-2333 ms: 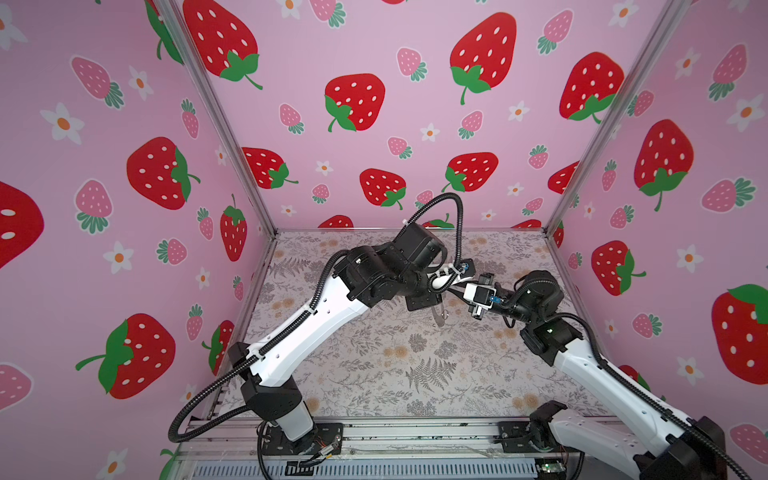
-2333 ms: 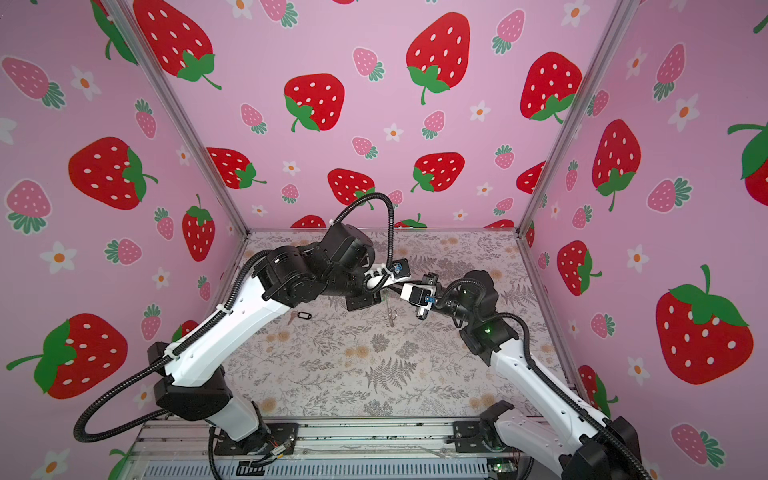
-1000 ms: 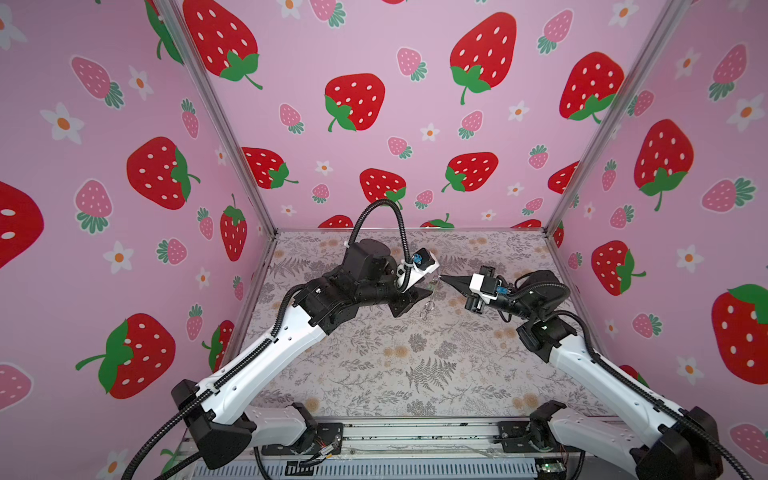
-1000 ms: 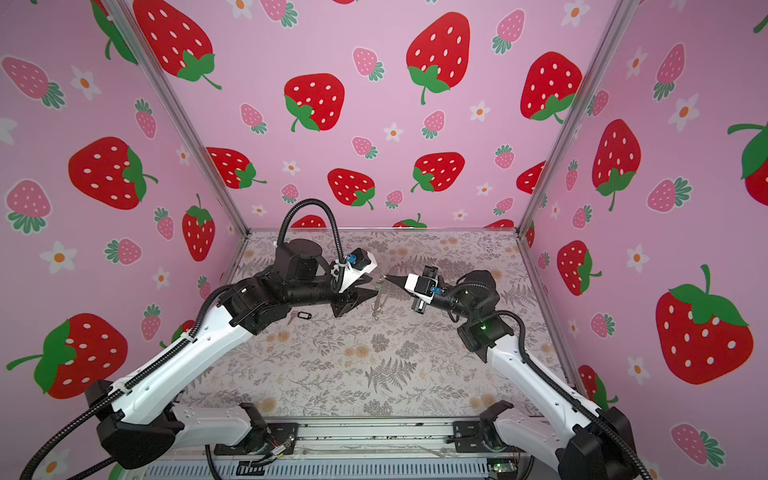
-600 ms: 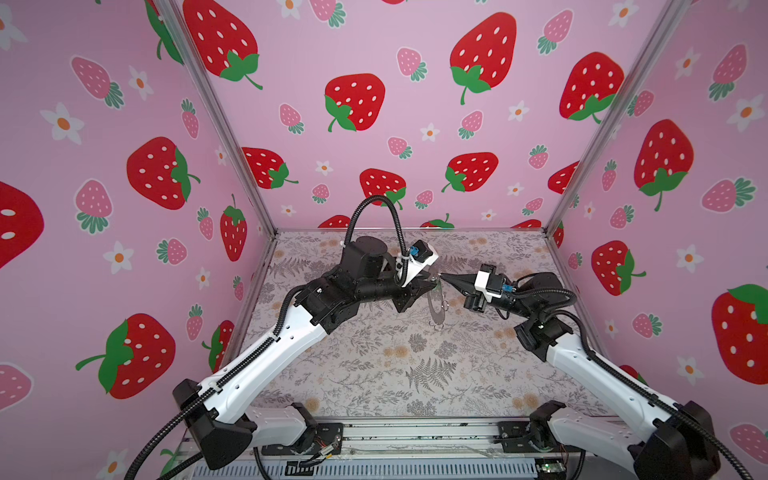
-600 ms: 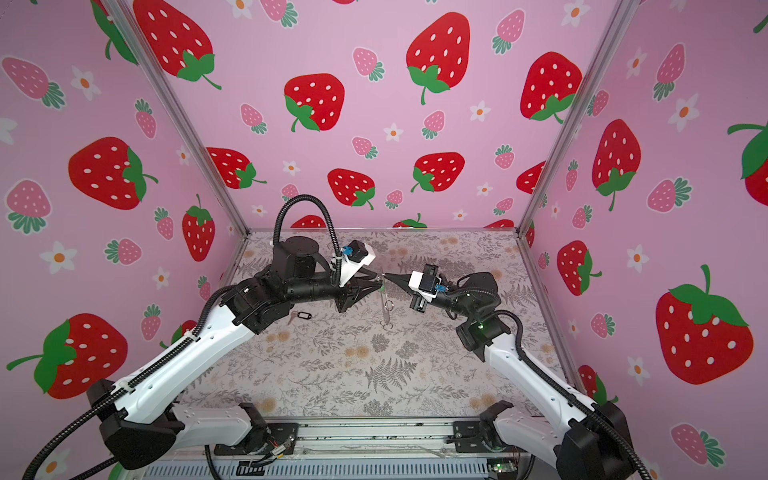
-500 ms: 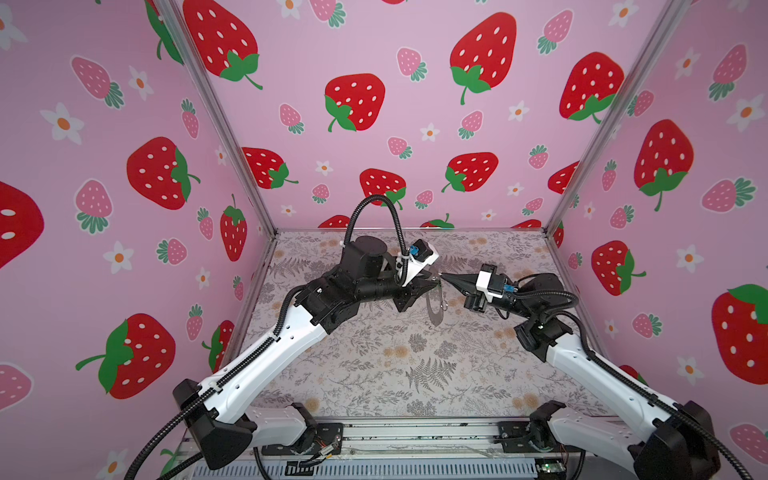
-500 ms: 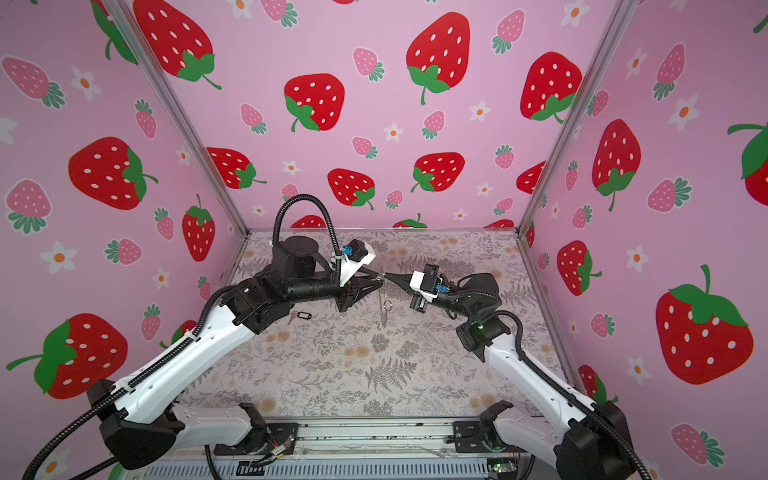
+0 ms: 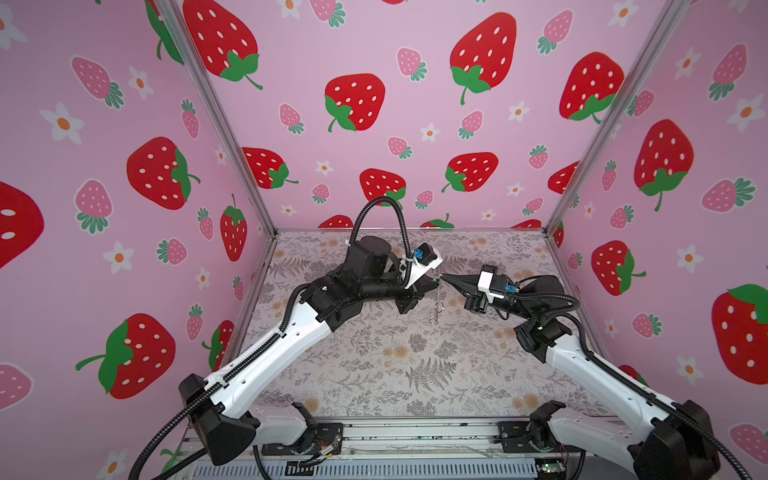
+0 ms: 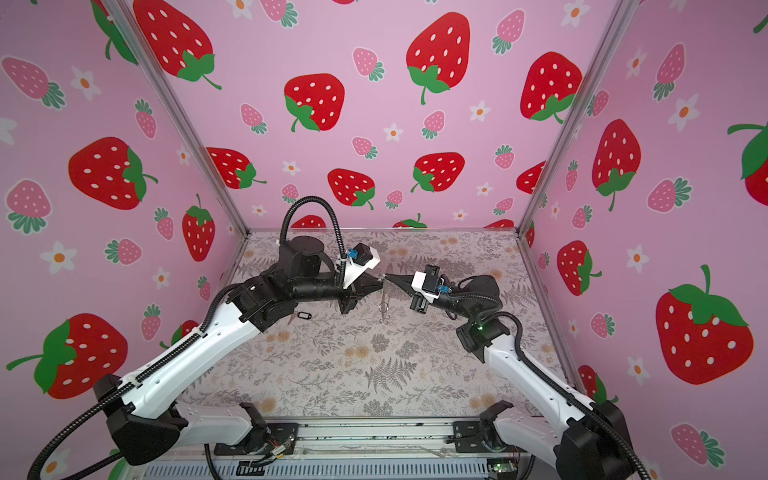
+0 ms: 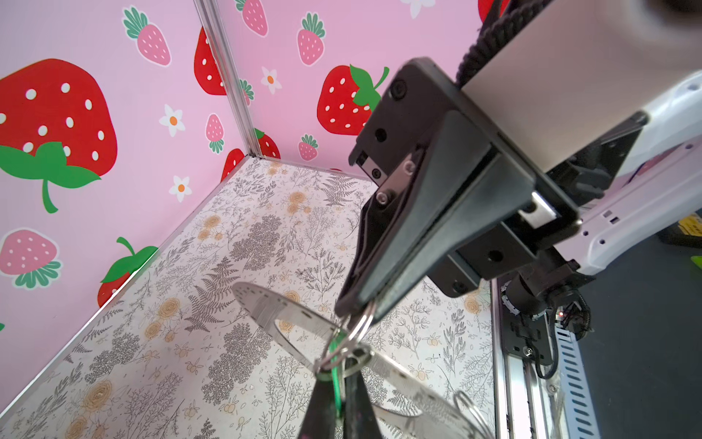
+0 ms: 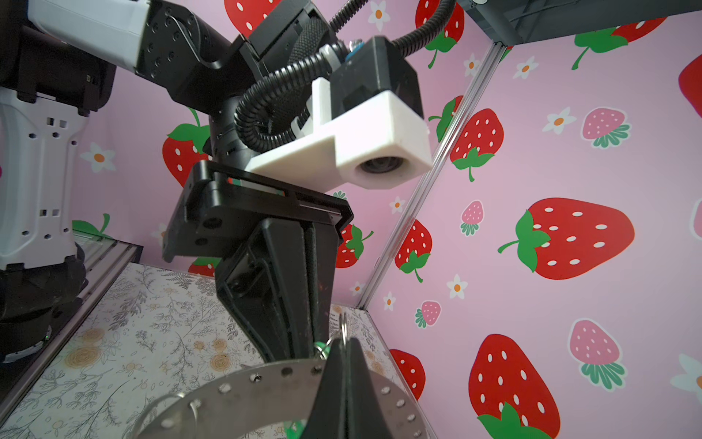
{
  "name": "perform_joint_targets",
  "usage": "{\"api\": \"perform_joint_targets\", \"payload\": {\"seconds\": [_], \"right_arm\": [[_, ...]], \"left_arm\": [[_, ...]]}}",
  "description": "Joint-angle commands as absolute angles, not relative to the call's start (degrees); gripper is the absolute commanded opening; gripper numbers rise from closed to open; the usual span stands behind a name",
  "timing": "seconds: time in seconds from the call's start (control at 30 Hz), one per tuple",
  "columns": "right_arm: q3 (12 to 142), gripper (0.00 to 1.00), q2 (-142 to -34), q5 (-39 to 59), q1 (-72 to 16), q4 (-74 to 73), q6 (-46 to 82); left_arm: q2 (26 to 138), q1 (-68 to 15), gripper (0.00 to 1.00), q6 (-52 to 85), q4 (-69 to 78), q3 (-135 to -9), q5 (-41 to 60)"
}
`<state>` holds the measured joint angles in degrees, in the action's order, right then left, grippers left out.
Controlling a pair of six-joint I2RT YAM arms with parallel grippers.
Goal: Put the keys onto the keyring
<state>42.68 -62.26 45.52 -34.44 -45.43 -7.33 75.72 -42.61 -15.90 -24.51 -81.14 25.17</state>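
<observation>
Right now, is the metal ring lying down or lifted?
Lifted: the keyring hangs from the right gripper, clear of the patterned table.

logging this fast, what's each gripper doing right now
left gripper: closed on the green key
right gripper: closed on the keyring

White arm shells [image 9: 270, 357], black joints [image 9: 370, 259], ribbed cables [image 9: 400, 218], black fingers [image 11: 399, 247]

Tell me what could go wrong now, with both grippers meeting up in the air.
1. The right gripper holds the keyring only at its rim, off the table; a tug could drop it.
2. The left gripper pinches the green key right beside that grip; the two may collide or bend the wire loop.
</observation>
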Motion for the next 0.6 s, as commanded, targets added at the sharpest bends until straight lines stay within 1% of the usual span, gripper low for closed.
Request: {"api": "perform_joint_targets", "payload": {"seconds": [0.0, 0.4, 0.57], "right_arm": [[42.5, 0.0, -61.8, 46.1, -34.5, -49.2, -6.5], [41.4, 0.0, -61.8, 49.2, -34.4, -52.0, -5.0], [41.0, 0.0, -61.1, 49.6, -34.2, -50.2, -6.2]], "left_arm": [[76.4, -42.5, 0.0, -18.2, -26.8, -83.4, 27.3], [78.4, -42.4, 0.0, -22.2, -32.4, -87.1, 31.0], [78.1, -42.3, 0.0, -24.4, -35.4, -88.7, 26.2]]}}
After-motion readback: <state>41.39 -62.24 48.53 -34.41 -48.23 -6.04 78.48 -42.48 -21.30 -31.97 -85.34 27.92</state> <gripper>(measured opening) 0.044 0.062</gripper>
